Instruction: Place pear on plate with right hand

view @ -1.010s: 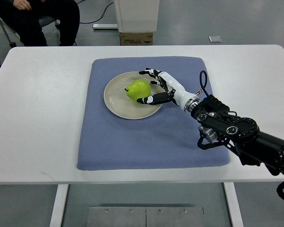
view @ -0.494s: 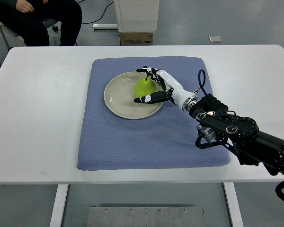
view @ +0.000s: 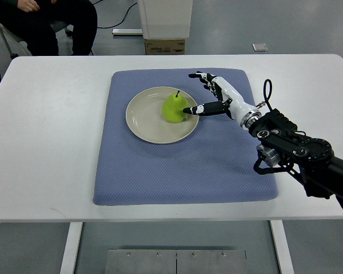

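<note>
A green pear (view: pixel 174 108) stands upright, stem up, on the right part of a beige plate (view: pixel 144 119). The plate sits on a blue mat (view: pixel 177 165). My right hand (view: pixel 201 92) is just to the right of the pear, fingers spread and holding nothing. Its thumb tip lies close to the pear's right side, the other fingers are apart from it. The black right arm (view: pixel 297 151) enters from the right edge. No left arm shows.
The mat lies on a white table (view: pixel 46 142). A person in dark clothes (view: pixel 43 20) sits beyond the far left corner. A white stand with a cardboard box (view: pixel 164 45) is behind the table.
The right hand drew back to the right. The pear went from tilted to standing upright on the plate.
</note>
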